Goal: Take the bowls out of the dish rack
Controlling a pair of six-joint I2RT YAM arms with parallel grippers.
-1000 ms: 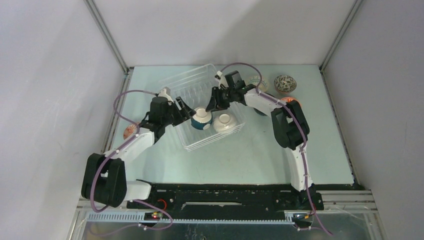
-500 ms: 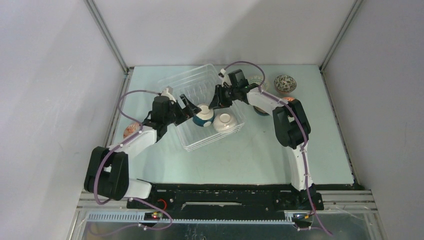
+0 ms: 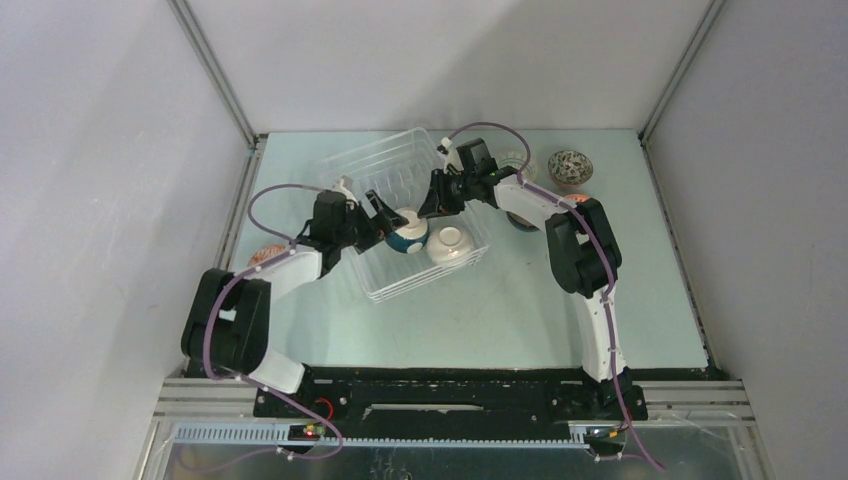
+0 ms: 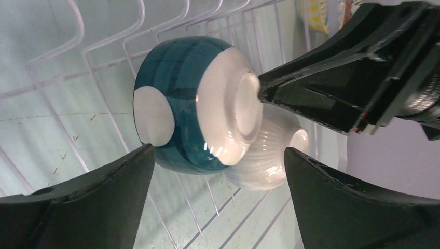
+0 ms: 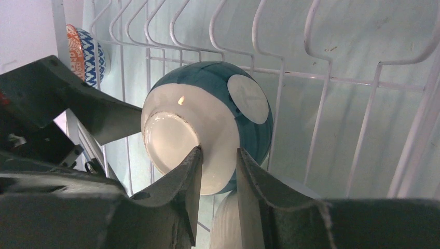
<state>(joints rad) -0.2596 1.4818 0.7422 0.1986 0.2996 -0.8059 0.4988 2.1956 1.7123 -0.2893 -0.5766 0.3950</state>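
The white wire dish rack (image 3: 390, 165) holds two bowls. A dark teal bowl (image 3: 408, 235) with white spots lies on its side among the tines (image 4: 104, 46), foot toward the right arm. A ribbed white bowl (image 3: 450, 243) sits beside it, upside down. My left gripper (image 3: 385, 222) stands open, its fingers spread either side of the teal bowl (image 4: 176, 93) without touching it. My right gripper (image 3: 425, 208) reaches in from the far side, its fingers (image 5: 194, 171) slightly apart at the foot of the teal bowl (image 5: 207, 119). The white bowl (image 5: 228, 228) shows below them.
Several bowls stand on the table outside the rack: a speckled one (image 3: 570, 167) and a pale one (image 3: 512, 163) at the back right, a red one (image 3: 575, 200) partly under the right arm, a red-patterned one (image 3: 262, 262) at the left. The rack's wires (image 5: 321, 78) stand close around both grippers.
My left gripper has opened wide around the teal bowl and its arm has pushed closer to the rack. My right gripper's fingers have narrowed at the bowl's foot.
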